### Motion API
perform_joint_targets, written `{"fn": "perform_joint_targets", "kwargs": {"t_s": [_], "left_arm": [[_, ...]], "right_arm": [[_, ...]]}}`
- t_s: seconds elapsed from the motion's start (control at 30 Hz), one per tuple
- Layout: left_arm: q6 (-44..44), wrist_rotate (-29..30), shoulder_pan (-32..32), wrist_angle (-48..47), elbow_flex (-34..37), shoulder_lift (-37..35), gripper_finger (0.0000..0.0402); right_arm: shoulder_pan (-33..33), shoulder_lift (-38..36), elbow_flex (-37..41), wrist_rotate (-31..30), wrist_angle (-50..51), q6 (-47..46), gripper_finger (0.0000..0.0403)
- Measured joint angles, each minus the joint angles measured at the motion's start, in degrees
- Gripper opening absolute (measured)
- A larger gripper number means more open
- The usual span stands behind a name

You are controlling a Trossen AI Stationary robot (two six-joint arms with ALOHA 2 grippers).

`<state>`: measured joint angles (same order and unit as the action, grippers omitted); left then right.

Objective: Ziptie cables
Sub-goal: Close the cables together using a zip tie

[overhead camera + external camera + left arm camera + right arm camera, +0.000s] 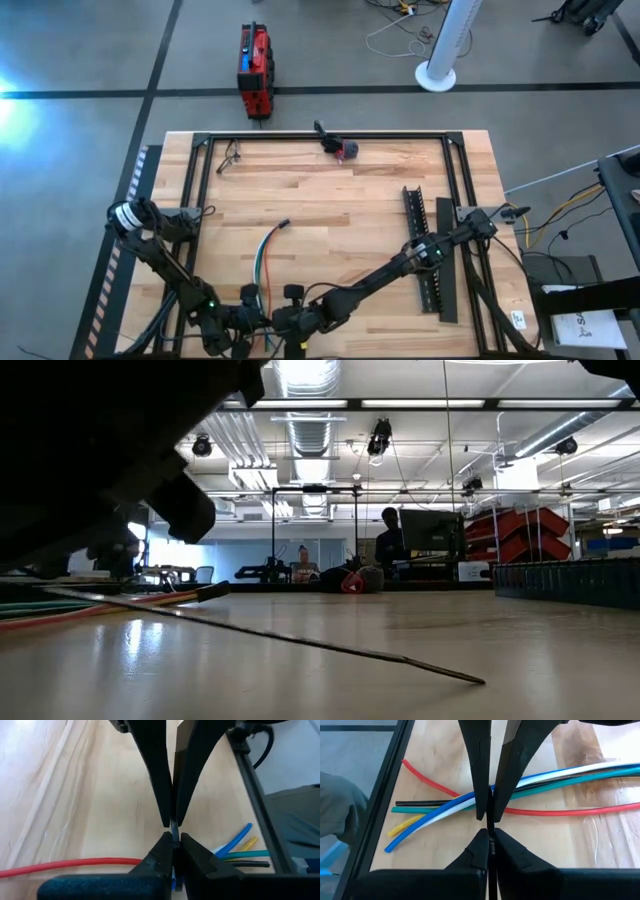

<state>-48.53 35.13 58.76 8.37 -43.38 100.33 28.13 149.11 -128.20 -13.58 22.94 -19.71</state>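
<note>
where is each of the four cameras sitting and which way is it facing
High view: above the table, looking down at a slant; both dark arms show, left gripper and right gripper meeting at the near edge over the cables.
Low view: at table-top height, looking level across into the room; a dark arm fills the upper left.
Left wrist view: on the left wrist, looking past its shut fingers at wood.
Right wrist view: on the right wrist, past its shut fingers.
Shared: both wrist views show the red cable and blue cable.

The loose bundle of thin flexible cables (445, 807) shows blue, white, teal-green, red, yellow and black strands. The pale wooden desk (330, 200) has a light grain and black metal framing. A red toolbox (254, 68) sits on grey floor.
</note>
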Motion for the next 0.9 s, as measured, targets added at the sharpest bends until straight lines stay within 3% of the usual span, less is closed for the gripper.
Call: {"fn": "perform_joint_targets", "kwargs": {"t_s": [0.43, 0.73, 0.9], "left_arm": [[-0.7, 0.1, 0.5, -0.3, -0.1, -0.6, 0.0003], [-2.0, -0.5, 0.8, -0.4, -0.1, -0.6, 0.0003], [-3.5, -4.0, 1.2, -1.1, 0.2, -1.0, 0.0015]], "right_arm": [[1.2, -4.5, 0.0, -0.2, 10.1, 0.8, 0.0001], [1.6, -4.6, 0.0, -0.1, 10.9, 1.1, 0.0001], [1.7, -5.2, 0.0, 3.4, 12.3, 3.8, 0.0032]]}}
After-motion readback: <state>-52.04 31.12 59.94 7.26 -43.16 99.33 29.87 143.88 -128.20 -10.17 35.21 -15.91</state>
